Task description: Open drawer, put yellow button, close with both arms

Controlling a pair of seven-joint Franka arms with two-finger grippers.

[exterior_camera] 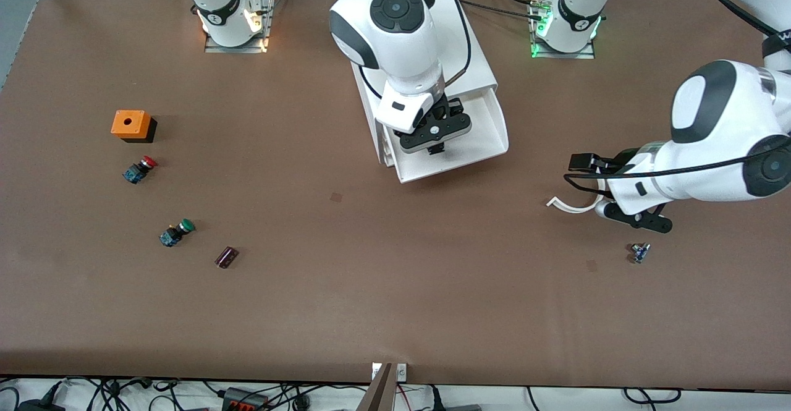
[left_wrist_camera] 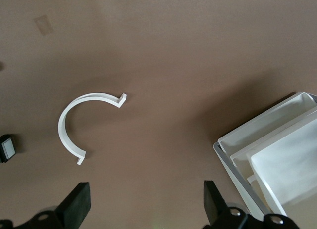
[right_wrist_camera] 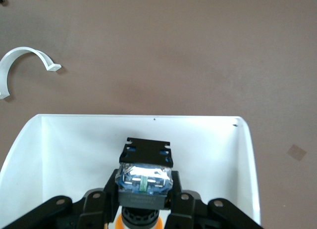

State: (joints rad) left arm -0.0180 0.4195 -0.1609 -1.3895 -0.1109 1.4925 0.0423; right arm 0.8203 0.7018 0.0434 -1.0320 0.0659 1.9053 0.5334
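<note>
Nearest the front camera lies a small blue part [exterior_camera: 640, 252], toward the left arm's end of the table, and the dark red capacitor-like piece [exterior_camera: 226, 257] toward the right arm's end, both nearer that camera than the drawer [exterior_camera: 488, 128].

The drawer stands pulled out of the white cabinet [exterior_camera: 482, 71]. Over it hangs the right gripper [exterior_camera: 432, 131], its jaws pinched on the yellow button [right_wrist_camera: 143, 182]. Only the right wrist view shows this: the button's blue base sits up between the fingers [right_wrist_camera: 99, 202], a sliver of orange cap below, and the white drawer floor [right_wrist_camera: 74, 150] beneath. In the front view the wrist hides all but the button's black end.

The left gripper [exterior_camera: 618, 191] waits with jaws spread over a white curved clip [exterior_camera: 571, 205], beside the drawer toward the left arm's end. The left wrist view shows the clip [left_wrist_camera: 81, 125] whole and touching neither fingertip [left_wrist_camera: 74, 204].

The green button [exterior_camera: 177, 232], red button [exterior_camera: 140, 169] and orange box [exterior_camera: 131, 124] lie toward the right arm's end.
</note>
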